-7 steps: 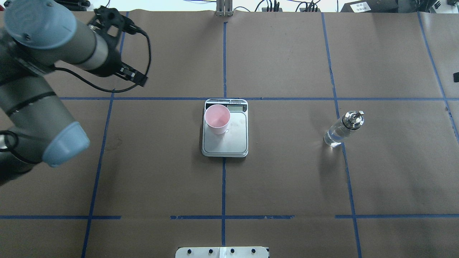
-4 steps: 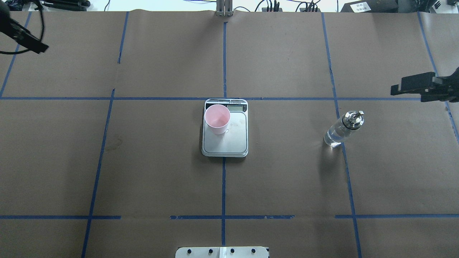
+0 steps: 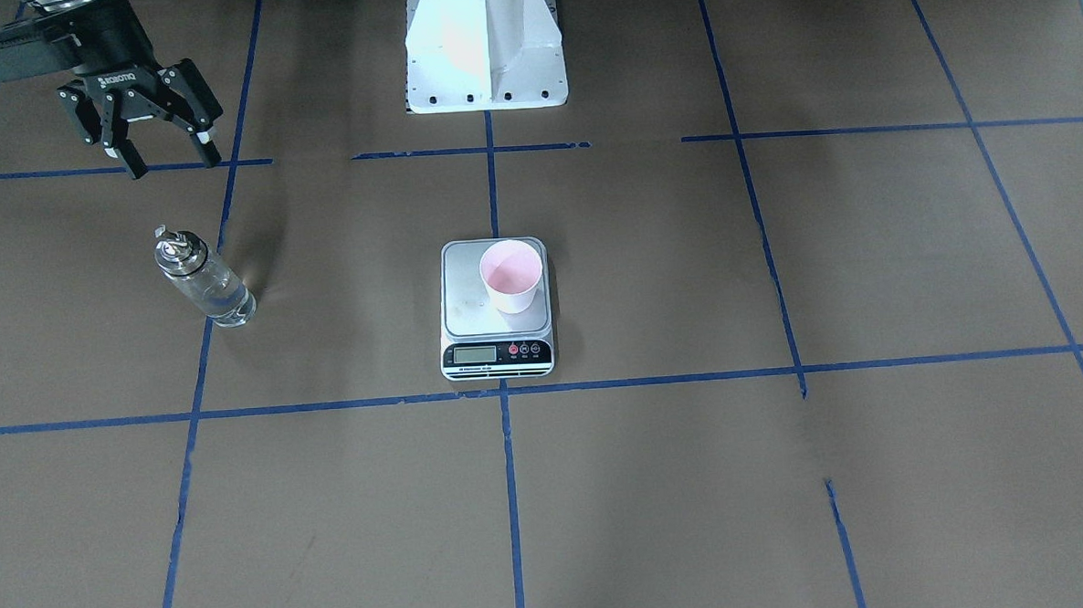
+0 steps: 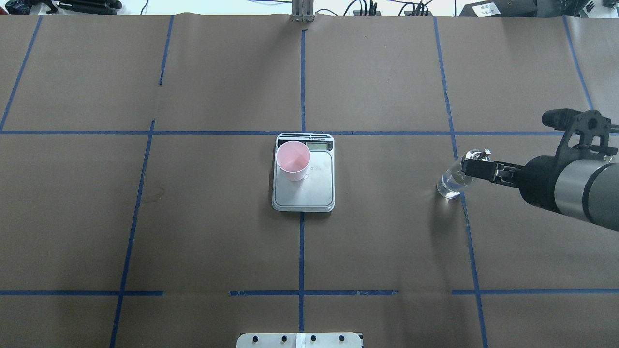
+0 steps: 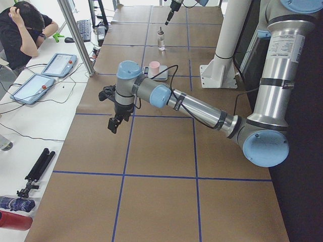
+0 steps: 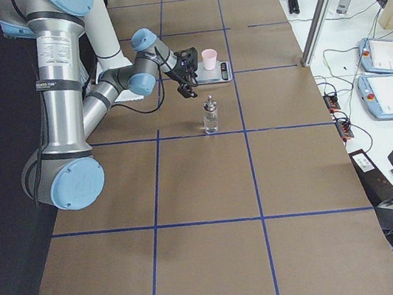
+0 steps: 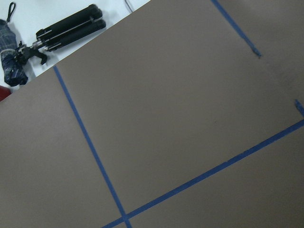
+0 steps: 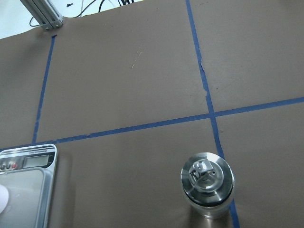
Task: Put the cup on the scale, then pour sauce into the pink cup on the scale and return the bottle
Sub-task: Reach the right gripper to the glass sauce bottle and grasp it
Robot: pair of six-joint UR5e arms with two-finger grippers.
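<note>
Glass is the worry: the bottle (image 3: 204, 287) is tall, narrow and slick, and it stands upright on the brown-papered desk (image 4: 387, 241), well to the robot's right of the scale (image 4: 314, 195). If the right fingers (image 3: 129, 159) come in off-line, I reckon one could clip the silver cap and topple it, spilling the clear sauce (image 3: 227, 305). The paper cup (image 4: 292, 161) is light too. It sits on the platform's left side rather than its middle, so a careless pour might miss or nudge it. The right fingers are spread wide and hold nothing. They hang above the desk, near the bottle on the robot's side of it, neither around it nor touching it. The left fingers (image 5: 115, 123) are far off at the other end; whether they're spread or closed I cannot tell
</note>
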